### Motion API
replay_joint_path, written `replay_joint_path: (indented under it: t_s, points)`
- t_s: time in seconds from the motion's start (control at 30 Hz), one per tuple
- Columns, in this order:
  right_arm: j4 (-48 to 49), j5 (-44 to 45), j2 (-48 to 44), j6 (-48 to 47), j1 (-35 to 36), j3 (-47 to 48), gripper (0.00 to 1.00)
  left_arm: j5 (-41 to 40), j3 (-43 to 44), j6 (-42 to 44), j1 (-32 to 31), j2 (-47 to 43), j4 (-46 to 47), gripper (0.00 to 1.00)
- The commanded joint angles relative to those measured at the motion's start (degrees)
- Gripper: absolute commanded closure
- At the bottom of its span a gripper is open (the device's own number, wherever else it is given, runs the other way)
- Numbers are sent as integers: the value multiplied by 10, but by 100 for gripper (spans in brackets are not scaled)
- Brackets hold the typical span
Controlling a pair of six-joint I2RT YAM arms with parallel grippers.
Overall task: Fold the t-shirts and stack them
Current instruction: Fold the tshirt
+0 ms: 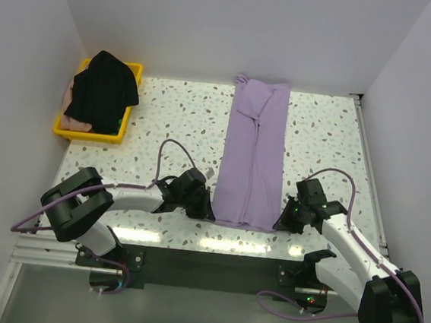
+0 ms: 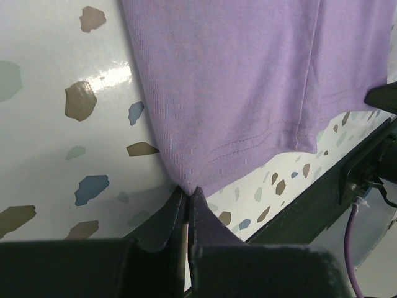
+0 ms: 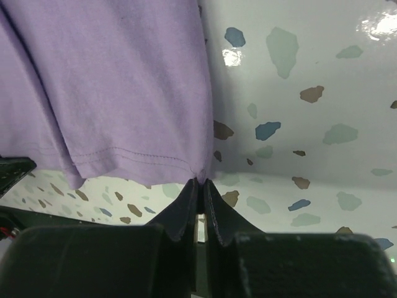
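Note:
The lavender t-shirt (image 1: 255, 150) lies in a long narrow strip down the middle of the table, hem toward the arms. My left gripper (image 1: 209, 210) is shut on its near-left hem corner (image 2: 186, 184); the fingertips pinch the cloth. My right gripper (image 1: 278, 224) is shut on the near-right hem corner (image 3: 201, 176). The lavender t-shirt (image 2: 242, 81) fills the upper part of the left wrist view, and it (image 3: 105, 87) lies upper left in the right wrist view. A black t-shirt (image 1: 104, 90) is heaped over a pale pink one (image 1: 74, 123) at the far left.
The yellow tray (image 1: 132, 73) holding those two shirts stands at the far left corner. White walls close in the table on three sides. The table's near edge (image 2: 310, 198) runs just beyond the hem.

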Motion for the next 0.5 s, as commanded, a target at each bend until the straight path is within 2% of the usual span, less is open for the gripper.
replay_joint_path:
  t_s: [0.0, 0.17, 0.47]
  points:
    - [-12, -38, -9, -11, 2, 25, 100, -52, 12, 34, 3, 10, -78, 100]
    - [-34, -50, -35, -5, 9, 28, 100, -51, 15, 41, -3, -10, -106, 100]
    - [-119, -48, -141, 27, 52, 34, 100, -52, -3, 23, -37, -94, -167, 100]
